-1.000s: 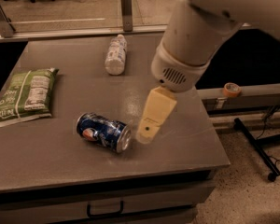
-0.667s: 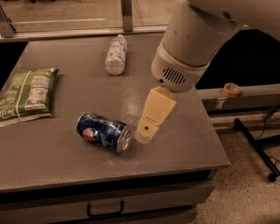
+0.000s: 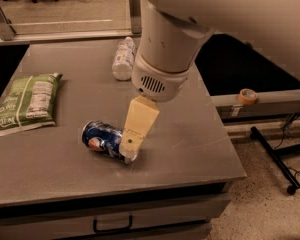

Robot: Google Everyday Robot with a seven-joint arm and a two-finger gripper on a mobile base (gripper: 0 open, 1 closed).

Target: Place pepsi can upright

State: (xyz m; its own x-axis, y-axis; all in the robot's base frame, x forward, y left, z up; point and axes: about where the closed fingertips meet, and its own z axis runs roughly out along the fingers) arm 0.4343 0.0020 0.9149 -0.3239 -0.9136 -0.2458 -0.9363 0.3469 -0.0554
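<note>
Grey metal made up the tabletop (image 3: pixel 190 149) that filled most of the camera view, the only view I had from my station. I recorded the pepsi can (image 3: pixel 101 136) lying on its side near the front middle of the table. Its length ran left to right, angled slightly toward the front edge, with the blue body and round logo facing up. The gripper (image 3: pixel 131 142) hung from the large white arm (image 3: pixel 165 59) directly over the right end of the can, and its cream-coloured tip covered that end. The claw was open and not gripping the can, but I could not tell whether it touched the can at all. A green snack bag (image 3: pixel 27 101) lay flat at the left edge, well apart from the can. A clear plastic bottle (image 3: pixel 123 59) with a white label lay on its side toward the back of the table, just beside the arm's housing. A roll of tan tape (image 3: pixel 247 95) sat on a ledge to the right of the table. A drawer with a dark handle (image 3: pixel 112 225) showed below the front edge.
</note>
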